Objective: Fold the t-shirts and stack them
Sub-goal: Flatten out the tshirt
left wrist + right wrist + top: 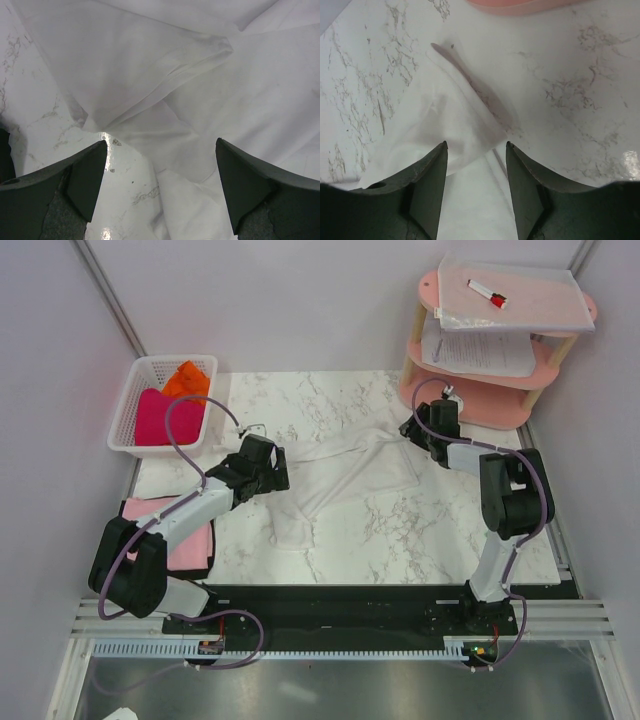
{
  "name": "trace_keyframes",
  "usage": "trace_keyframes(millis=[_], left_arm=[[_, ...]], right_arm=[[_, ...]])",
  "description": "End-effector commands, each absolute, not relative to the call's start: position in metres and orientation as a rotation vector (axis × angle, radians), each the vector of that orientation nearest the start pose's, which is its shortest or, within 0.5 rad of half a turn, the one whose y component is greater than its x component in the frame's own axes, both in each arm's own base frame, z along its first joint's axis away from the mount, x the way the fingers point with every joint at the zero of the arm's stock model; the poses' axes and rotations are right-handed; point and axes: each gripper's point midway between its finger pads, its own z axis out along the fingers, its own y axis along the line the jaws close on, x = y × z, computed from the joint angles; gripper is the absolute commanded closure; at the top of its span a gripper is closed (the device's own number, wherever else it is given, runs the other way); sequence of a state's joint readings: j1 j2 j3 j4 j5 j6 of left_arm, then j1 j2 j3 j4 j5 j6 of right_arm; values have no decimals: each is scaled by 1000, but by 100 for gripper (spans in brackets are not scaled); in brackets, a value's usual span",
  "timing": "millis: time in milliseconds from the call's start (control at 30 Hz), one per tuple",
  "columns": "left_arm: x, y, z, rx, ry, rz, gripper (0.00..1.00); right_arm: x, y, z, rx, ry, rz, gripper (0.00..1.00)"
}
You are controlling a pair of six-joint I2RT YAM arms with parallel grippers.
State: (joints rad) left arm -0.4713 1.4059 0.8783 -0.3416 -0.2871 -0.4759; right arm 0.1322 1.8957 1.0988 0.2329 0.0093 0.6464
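A white t-shirt [350,472] lies crumpled and partly spread on the marble table [430,530]. My left gripper [276,470] is open at the shirt's left edge. In the left wrist view the jaws [161,141] stand wide over folds of white cloth [150,60] and bare marble. My right gripper [414,432] is open at the shirt's right corner, and its wrist view [476,143] shows a cloth corner [445,120] lying between the jaws. A folded pale pink t-shirt [190,545] lies at the near left, partly under the left arm. Magenta [158,418] and orange [188,380] t-shirts sit in the basket.
A white lattice basket [135,390] stands at the back left. A pink tiered shelf [500,405] with paper sheets [480,350] and a red marker [487,294] stands at the back right, close to the right gripper. Its pink base shows in the right wrist view [520,6].
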Motion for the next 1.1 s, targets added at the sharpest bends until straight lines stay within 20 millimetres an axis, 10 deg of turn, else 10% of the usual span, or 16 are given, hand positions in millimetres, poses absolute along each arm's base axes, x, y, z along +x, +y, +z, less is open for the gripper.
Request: trace_keyframes(millis=[0,467,667,1067], left_arm=[[335,-130,99,-113,2345,-82,5],[338,-127,102,-114,2333,-62,4],[344,-117,110,-159,2306,-50,2],[377,-97,101,-349,2279,-260,13]], right_arm=[[518,103,65,595,2061,590,43],[527,102,37,674,2063,609,47],[529,99,30,691,2024,598,100],[543,87,102,652,1847,572,100]])
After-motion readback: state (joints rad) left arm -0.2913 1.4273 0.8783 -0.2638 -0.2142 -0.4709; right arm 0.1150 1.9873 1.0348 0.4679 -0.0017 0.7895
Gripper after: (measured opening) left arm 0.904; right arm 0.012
